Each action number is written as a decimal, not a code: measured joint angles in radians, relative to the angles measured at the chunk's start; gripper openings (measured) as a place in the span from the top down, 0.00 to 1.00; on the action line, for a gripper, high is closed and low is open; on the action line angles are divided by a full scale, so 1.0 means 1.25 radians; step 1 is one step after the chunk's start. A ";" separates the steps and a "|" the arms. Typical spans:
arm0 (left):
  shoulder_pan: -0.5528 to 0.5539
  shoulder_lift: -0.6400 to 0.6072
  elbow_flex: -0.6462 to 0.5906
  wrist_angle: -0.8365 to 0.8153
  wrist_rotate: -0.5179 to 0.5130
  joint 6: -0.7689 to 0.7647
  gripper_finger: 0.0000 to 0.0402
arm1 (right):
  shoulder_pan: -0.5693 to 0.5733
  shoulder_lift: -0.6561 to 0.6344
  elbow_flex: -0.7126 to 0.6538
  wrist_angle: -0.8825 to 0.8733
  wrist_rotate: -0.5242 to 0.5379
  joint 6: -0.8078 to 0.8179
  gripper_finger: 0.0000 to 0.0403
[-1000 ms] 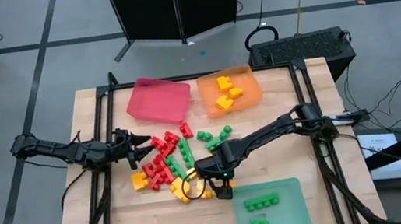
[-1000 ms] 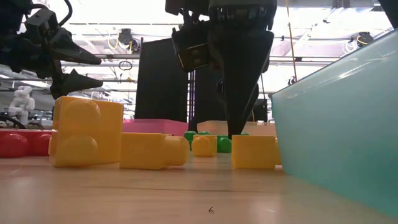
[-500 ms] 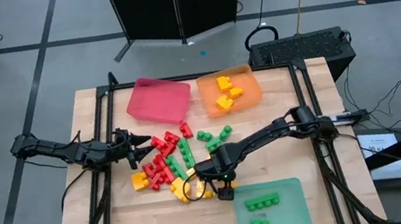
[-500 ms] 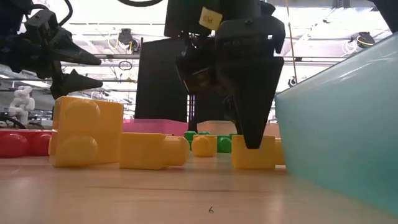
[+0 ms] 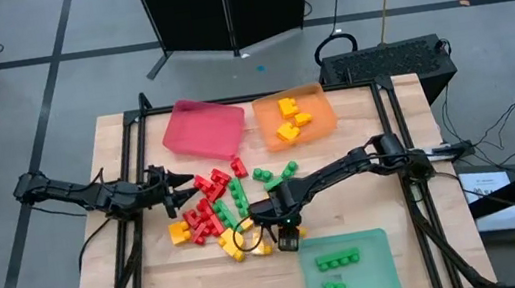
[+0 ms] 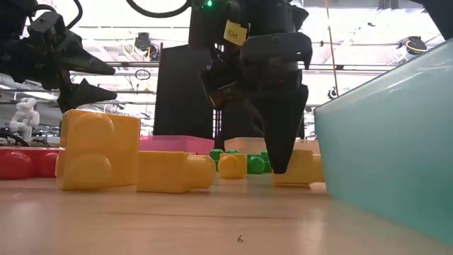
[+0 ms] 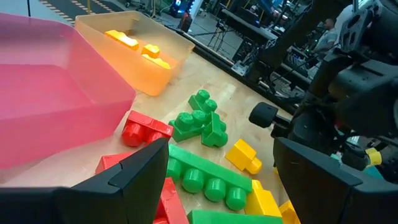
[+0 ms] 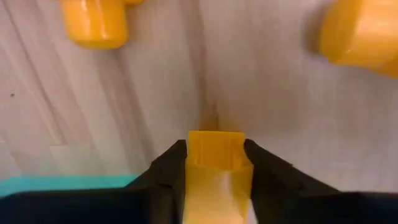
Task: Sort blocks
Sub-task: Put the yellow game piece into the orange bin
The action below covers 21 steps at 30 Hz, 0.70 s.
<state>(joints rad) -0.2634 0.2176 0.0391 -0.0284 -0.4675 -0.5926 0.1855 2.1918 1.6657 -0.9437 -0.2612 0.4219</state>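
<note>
1. My right pincer is closed on a small yellow studded plastic brick, just above the wooden desk near its front edge, beside the flat green plastic tray.
2. My left pincer hangs wide open and empty toward the desk's left edge.
3. Loose red, yellow and green studded plastic bricks lie at the desk's middle.
</note>
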 joint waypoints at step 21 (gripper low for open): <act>0.000 0.001 0.000 0.000 -0.010 -0.002 0.27 | -0.143 -0.033 0.187 -0.243 0.093 -0.194 0.73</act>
<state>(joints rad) -0.2630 0.2184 0.0391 -0.0278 -0.4794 -0.5945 0.0067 2.1500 1.8993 -1.2476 -0.1451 0.1794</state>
